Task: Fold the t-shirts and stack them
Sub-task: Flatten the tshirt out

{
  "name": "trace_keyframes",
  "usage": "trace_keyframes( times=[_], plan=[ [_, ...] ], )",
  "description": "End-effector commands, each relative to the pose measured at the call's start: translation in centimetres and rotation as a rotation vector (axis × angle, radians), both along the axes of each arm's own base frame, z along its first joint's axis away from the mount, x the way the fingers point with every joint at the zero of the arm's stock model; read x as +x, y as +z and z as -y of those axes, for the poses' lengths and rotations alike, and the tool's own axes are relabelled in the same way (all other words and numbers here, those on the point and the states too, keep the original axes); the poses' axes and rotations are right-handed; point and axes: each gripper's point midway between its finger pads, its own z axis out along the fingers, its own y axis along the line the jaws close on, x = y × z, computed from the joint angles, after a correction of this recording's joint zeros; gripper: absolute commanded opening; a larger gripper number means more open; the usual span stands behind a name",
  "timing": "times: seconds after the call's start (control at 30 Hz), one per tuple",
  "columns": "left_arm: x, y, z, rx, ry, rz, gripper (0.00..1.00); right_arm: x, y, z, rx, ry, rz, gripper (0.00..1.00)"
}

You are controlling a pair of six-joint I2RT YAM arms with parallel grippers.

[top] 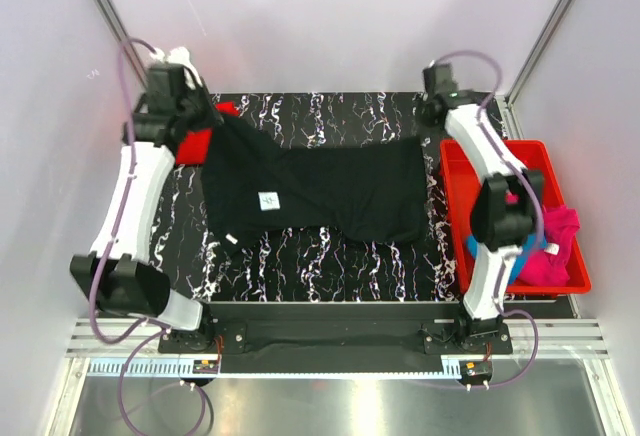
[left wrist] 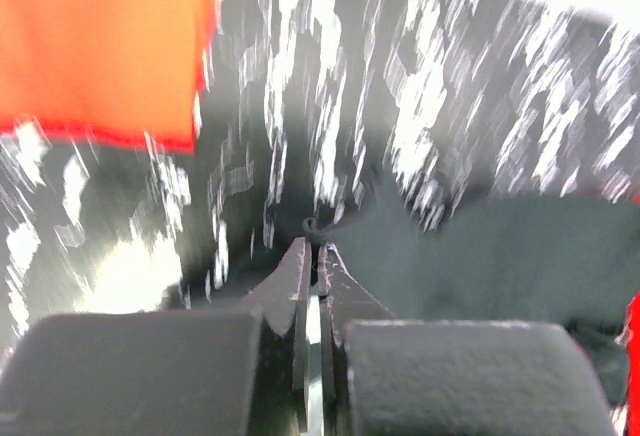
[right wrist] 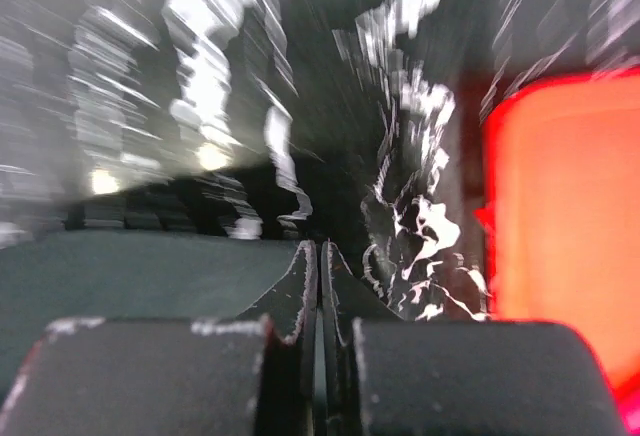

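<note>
A black t-shirt [top: 330, 191] lies spread across the marbled table [top: 300, 276]. Its far left corner is raised, and my left gripper [top: 215, 118] is shut on it. In the left wrist view a small fold of the black t-shirt [left wrist: 500, 256] sticks out from the closed tips of the left gripper [left wrist: 318, 246]. My right gripper [top: 432, 121] is at the shirt's far right corner. In the right wrist view that gripper [right wrist: 319, 244] is shut right at the edge of the black t-shirt [right wrist: 130, 276]. A folded red t-shirt [top: 195, 143] [left wrist: 100, 46] lies under the left arm.
A red plastic bin [top: 530, 146] [right wrist: 570, 206] stands at the table's right edge, close to the right gripper. It holds a magenta t-shirt [top: 555, 251] and a blue one [top: 468, 247], partly hidden by the right arm's elbow. White walls enclose the table.
</note>
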Motion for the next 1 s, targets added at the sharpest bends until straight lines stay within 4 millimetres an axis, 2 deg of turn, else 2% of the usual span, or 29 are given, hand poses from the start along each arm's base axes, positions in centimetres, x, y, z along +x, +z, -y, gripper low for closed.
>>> trace_keyframes(
  times=[0.0,0.03,0.07,0.1,0.13,0.17,0.2,0.23,0.3,0.33,0.4,0.43,0.5,0.53,0.67,0.77,0.83,0.87,0.97],
  plan=[
    [-1.0,14.5,-2.5,0.027,0.125,0.373,0.00,-0.5,22.3,0.6,0.077,-0.049,0.508,0.00],
    [-2.6,18.5,-3.3,0.035,0.157,0.468,0.00,-2.0,27.2,0.4,0.124,-0.038,0.631,0.00],
    [-2.9,19.7,-3.5,0.035,0.169,0.498,0.00,-3.1,29.8,0.3,0.148,-0.025,0.698,0.00],
    [-4.8,22.1,-3.7,0.035,0.169,0.563,0.00,-4.2,31.7,0.1,0.176,-0.004,0.751,0.00],
    [-6.0,24.1,-3.8,0.031,0.169,0.623,0.00,-7.3,35.7,-0.6,0.235,0.055,0.850,0.00],
    [-8.6,26.3,-3.9,0.022,0.167,0.693,0.00,-8.4,37.4,-0.9,0.264,0.082,0.915,0.00],
    [-10.0,27.4,-3.8,0.014,0.159,0.731,0.00,-9.9,38.8,-1.2,0.297,0.105,0.955,0.00],
    [-11.3,28.5,-3.7,0.001,0.148,0.770,0.00,-13.3,41.8,-1.1,0.328,0.135,1.040,0.00],
    [-14.3,30.2,-3.5,-0.033,0.140,0.831,0.00,-16.3,43.4,-0.9,0.374,0.135,1.093,0.00],
    [-17.3,31.6,-3.5,-0.051,0.130,0.891,0.00,-19.4,45.1,-0.6,0.399,0.152,1.150,0.00],
    [-20.3,32.9,-3.2,-0.079,0.105,0.944,0.00,-22.4,45.9,-0.6,0.429,0.173,1.174,0.00],
    [-22.8,33.8,-3.1,-0.092,0.089,0.991,0.00,-25.2,46.9,-0.3,0.443,0.192,1.216,0.00],
    [-26.1,35.3,-3.3,-0.113,0.091,1.047,0.00,-27.6,47.0,0.0,0.456,0.190,1.219,0.00],
    [-27.8,35.3,-2.9,-0.119,0.064,1.056,0.00,-29.5,47.4,0.3,0.462,0.198,1.237,0.00],
    [-32.0,35.8,-2.9,-0.154,0.049,1.113,0.00,-34.0,47.4,0.9,0.477,0.207,1.248,0.00],
    [-33.3,36.0,-3.0,-0.159,0.052,1.123,0.00,-36.4,48.2,1.6,0.475,0.197,1.286,0.00],
    [-33.4,36.0,-3.1,-0.151,0.057,1.106,0.00,-36.7,48.4,1.6,0.475,0.201,1.281,0.00],
    [-34.5,36.9,-3.2,-0.151,0.054,1.135,0.00,-37.1,48.7,1.6,0.473,0.202,1.280,0.00],
    [-34.6,37.7,-3.1,-0.144,0.046,1.148,0.00,-37.2,48.9,1.3,0.481,0.217,1.271,0.00]
  ],
)
